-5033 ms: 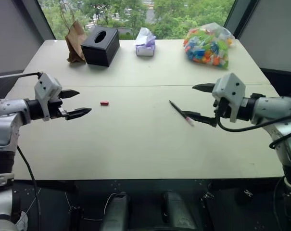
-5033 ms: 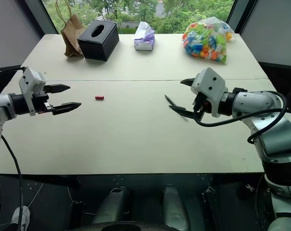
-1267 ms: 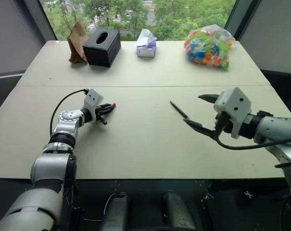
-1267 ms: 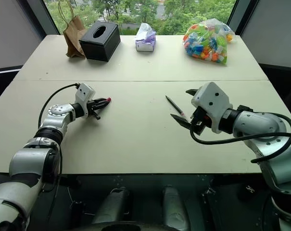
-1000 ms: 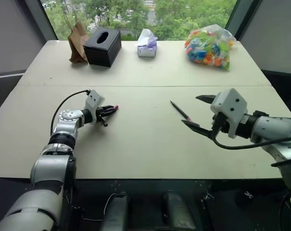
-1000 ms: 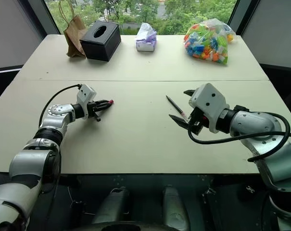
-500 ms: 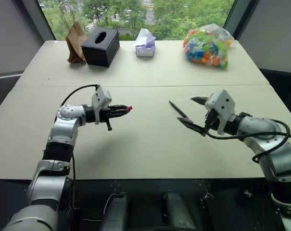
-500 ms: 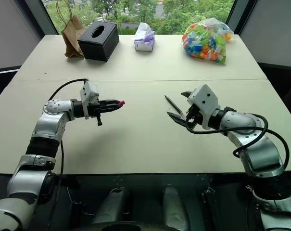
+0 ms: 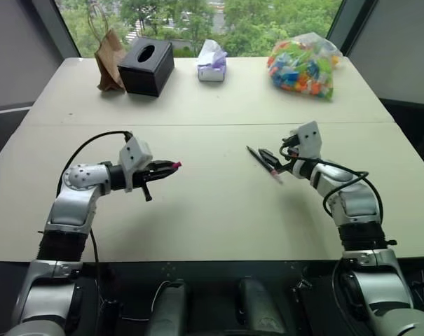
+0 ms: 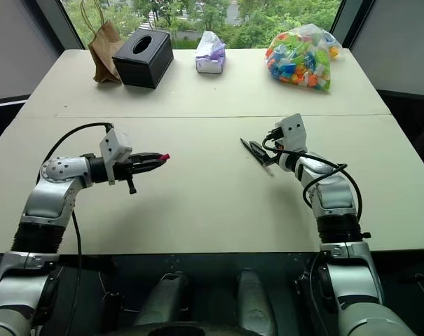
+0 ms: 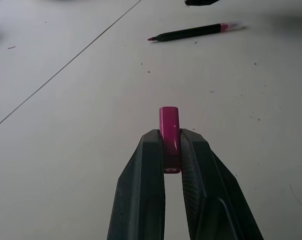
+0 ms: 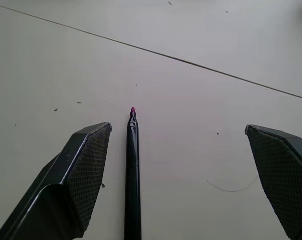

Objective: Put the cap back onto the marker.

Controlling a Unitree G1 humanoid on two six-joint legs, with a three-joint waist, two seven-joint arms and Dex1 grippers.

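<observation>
Two grippers worked the table: the left gripper (image 11: 171, 150), clamped on the cap (image 11: 169, 131), hung above the surface, while the right gripper (image 12: 183, 165), jaws spread wide, straddled the marker (image 12: 133, 175) lying flat between its fingers, nearer one finger. A sound pickup would likely centre the marker, close mid-barrel, and leave the tip exposed for capping.

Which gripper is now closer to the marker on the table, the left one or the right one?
Right. The right gripper is open with the marker lying between its fingers. The left gripper is far across the table, shut on the cap.
</observation>
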